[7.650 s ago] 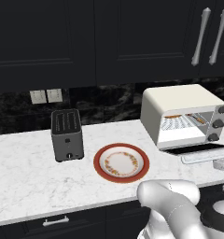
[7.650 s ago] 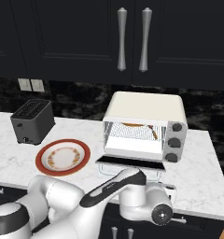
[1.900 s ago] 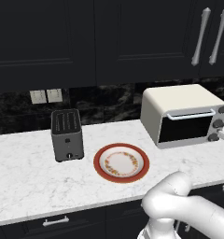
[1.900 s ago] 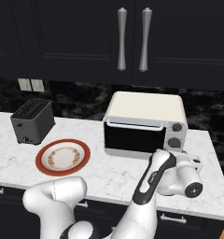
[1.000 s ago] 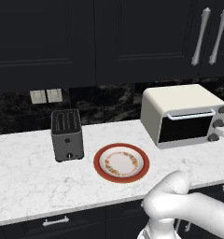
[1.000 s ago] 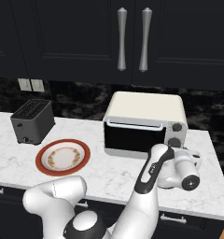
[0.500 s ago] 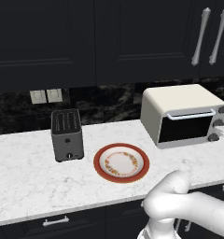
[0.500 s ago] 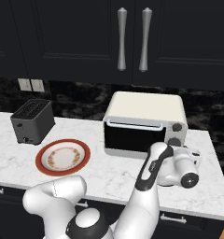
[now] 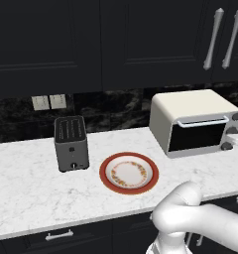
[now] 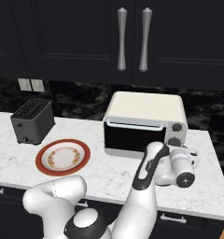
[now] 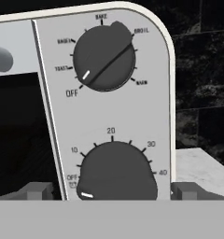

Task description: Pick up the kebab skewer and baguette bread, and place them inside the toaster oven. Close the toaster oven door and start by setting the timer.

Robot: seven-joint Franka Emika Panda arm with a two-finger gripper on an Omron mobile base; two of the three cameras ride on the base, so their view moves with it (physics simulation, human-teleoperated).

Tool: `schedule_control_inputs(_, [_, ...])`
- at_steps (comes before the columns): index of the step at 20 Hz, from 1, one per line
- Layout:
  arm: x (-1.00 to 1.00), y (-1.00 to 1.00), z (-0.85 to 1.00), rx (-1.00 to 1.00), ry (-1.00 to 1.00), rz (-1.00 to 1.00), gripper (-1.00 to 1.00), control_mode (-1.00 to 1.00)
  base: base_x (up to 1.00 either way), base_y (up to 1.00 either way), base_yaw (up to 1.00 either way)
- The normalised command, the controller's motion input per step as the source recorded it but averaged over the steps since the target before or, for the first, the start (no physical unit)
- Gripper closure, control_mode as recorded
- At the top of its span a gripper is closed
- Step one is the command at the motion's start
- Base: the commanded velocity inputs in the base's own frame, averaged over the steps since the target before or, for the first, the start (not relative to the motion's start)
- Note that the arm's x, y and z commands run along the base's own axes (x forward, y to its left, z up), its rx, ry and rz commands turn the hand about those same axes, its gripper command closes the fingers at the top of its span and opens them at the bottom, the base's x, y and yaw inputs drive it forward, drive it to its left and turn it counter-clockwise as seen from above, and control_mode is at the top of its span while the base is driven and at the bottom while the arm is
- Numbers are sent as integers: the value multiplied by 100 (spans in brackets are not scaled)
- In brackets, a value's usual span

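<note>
Toaster oven [image 9: 190, 121] at counter's right end, toaster oven door [image 10: 134, 137] shut. Upper knob [image 11: 103, 58]: OFF, TOAST, BAGEL, BAKE, BROIL, WARM. Timer knob [image 11: 117, 172]: OFF, 10–40. Gripper [image 10: 192, 153] level at knob panel, fingertips [image 11: 37, 191] straddling timer knob; contact cannot be told.

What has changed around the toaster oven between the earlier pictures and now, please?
The toaster oven door, which hung open at first with food on the rack, is now shut. The arm has swung right, bringing the tool up to the knobs; the hand view shows the lower timer knob between its fingertips, its mark near OFF. The red-rimmed plate, the slot toaster and the toaster oven stayed put.
</note>
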Motion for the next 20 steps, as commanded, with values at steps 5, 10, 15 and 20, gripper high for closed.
schedule_control_inputs(5, [0,0,0,0,-1,0,-100,-100,0,0,0])
schedule_control_inputs(10, [6,-4,0,0,-2,0,-100,-100,0,0,0])
schedule_control_inputs(15, [9,-13,0,0,-1,0,-100,-100,0,0,0])
schedule_control_inputs(20, [3,-1,-8,-1,0,0,-100,-100,0,0,0])
